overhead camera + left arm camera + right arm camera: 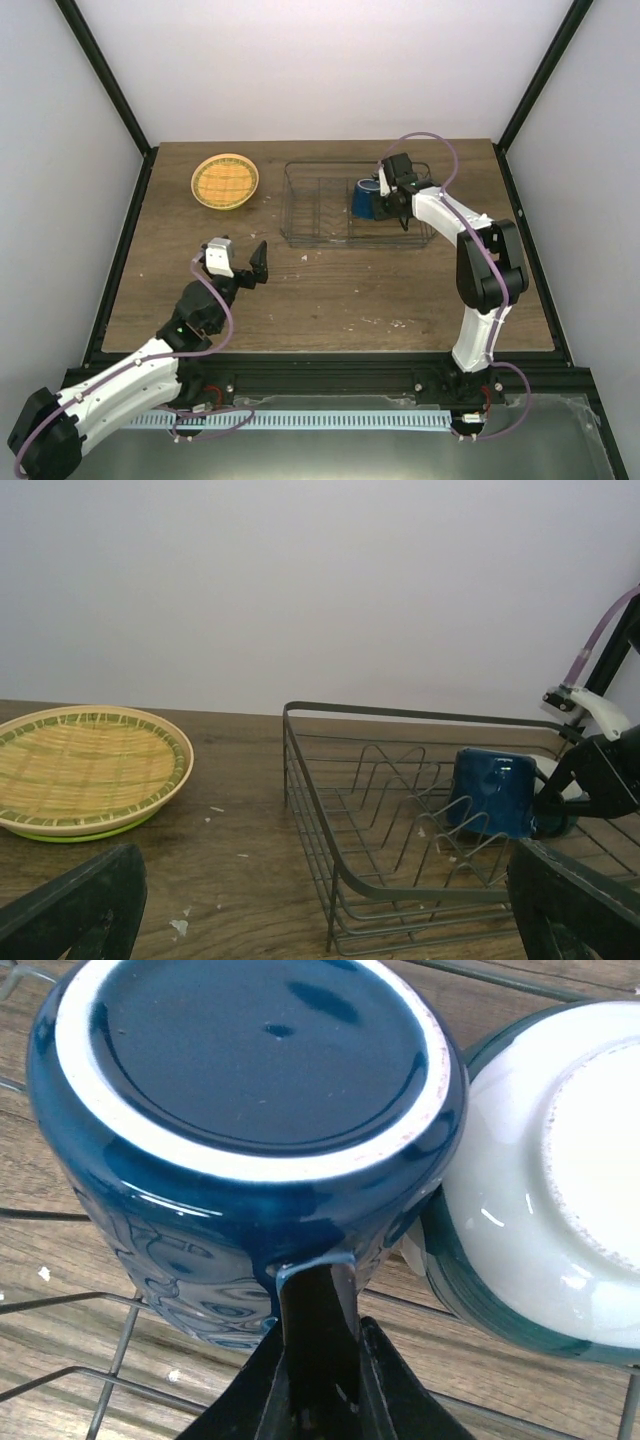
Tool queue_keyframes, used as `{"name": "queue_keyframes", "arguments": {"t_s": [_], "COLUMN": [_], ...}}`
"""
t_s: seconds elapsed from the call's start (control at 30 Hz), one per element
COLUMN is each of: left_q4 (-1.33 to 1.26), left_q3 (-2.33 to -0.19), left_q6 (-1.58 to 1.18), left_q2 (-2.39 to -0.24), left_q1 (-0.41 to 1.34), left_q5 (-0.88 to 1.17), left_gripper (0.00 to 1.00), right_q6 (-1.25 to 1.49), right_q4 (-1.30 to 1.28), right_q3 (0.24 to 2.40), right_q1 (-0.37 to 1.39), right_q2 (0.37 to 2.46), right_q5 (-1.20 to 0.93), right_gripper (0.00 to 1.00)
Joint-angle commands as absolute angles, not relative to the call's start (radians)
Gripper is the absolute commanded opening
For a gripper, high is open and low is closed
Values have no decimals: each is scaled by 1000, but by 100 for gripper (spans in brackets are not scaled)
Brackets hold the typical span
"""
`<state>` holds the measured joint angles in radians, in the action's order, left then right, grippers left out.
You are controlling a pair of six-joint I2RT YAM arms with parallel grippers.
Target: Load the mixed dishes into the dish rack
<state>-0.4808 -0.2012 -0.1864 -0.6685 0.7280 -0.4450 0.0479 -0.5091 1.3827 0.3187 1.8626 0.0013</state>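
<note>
The dish rack [292,205] [312,780] of dark wire stands at the back middle of the table. Inside its right part is the dark blue mug [363,197] [490,790] [240,1070], its base turned toward the right wrist camera. My right gripper [386,200] [320,1360] is shut on the mug's handle. A small blue-and-white cup [560,1180] sits bottom-up against the mug. Left of the rack, the yellow-orange grid-patterned plate [225,181] [85,765] lies on a yellow-green plate [70,835]. My left gripper [240,262] [330,910] hovers open in front of the rack's left end, holding nothing.
Upright wire dividers [400,780] fill the rack's left half. Small white flecks [180,925] lie on the wood between plates and rack. Black frame posts [105,75] stand at the table's back corners.
</note>
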Motion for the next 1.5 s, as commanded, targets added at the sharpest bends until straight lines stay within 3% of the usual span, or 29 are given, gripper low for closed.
{"name": "queue_keyframes", "arguments": {"t_s": [0.0, 0.2, 0.33, 0.53, 1.1, 1.23, 1.47], "left_q4": [-494, -487, -486, -478, -392, -103, 291], "left_q3": [-194, -200, -201, -198, -241, -433, -824], "left_q6": [-183, -187, -187, -191, -197, -248, -331], "left_q2": [-681, -692, -693, -693, -672, -690, -915], "left_q1": [729, 729, 729, 729, 730, 703, 472], "left_q5": [-458, -455, -456, -457, -503, -630, -564], "left_gripper": [100, 100, 100, 100, 100, 100, 100], "right_q6": [30, 10, -4, -13, -1, 13, 34], "right_q4": [-446, -463, -489, -546, -696, -703, -616], "right_q3": [1440, 1441, 1441, 1438, 1450, 1461, 1378], "right_q1": [316, 322, 333, 351, 367, 368, 389], "right_q2": [1882, 1895, 1884, 1854, 1700, 1643, 1550], "right_q5": [108, 127, 119, 106, 147, 186, 135], "right_gripper": [5, 16, 33, 50, 52, 54, 60]}}
